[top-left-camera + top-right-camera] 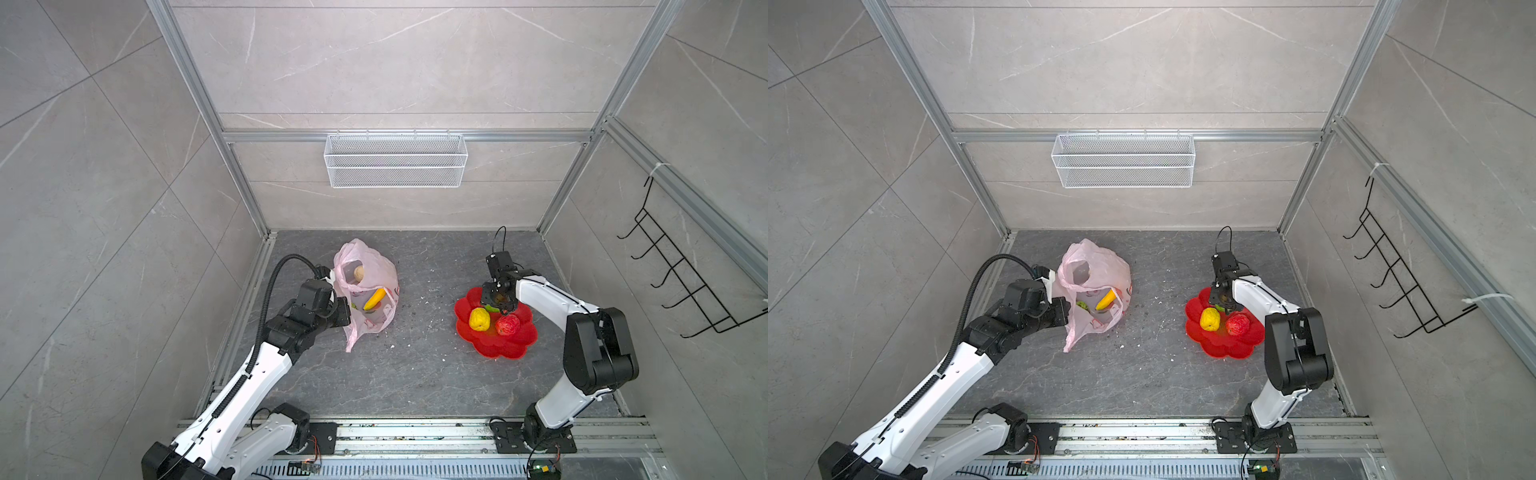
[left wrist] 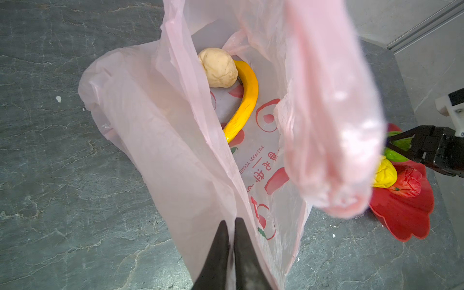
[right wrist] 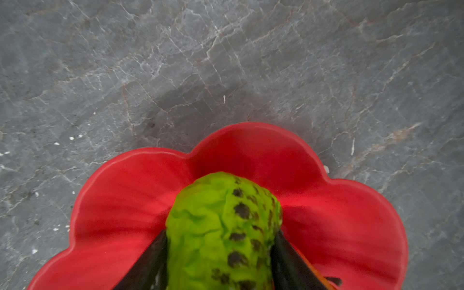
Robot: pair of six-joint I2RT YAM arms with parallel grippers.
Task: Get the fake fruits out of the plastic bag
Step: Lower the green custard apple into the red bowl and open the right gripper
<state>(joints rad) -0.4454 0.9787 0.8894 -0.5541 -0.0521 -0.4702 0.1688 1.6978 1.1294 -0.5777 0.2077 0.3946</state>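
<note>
The pale-pink plastic bag (image 1: 365, 286) (image 1: 1096, 270) stands open on the grey table, left of centre. My left gripper (image 2: 232, 222) is shut on the bag's near rim, with thin film between the tips. Inside the bag (image 2: 155, 125) lie a yellow banana (image 2: 247, 100) (image 1: 374, 299) and a cream lump (image 2: 218, 67). A bit of green fruit (image 1: 1082, 306) shows through the film. My right gripper (image 3: 221, 232) is shut on a bumpy green fruit (image 3: 221, 226), just above the red flower-shaped plate (image 3: 125, 200) (image 1: 498, 347). A yellow lump (image 1: 479, 319) and a red fruit (image 1: 508, 325) rest on that plate.
A white wire basket (image 1: 395, 160) hangs on the back wall. A black hook rack (image 1: 681, 274) is fixed to the right wall. Aluminium rails (image 1: 415, 432) run along the table's front edge, and grey tabletop (image 1: 424, 324) separates bag and plate.
</note>
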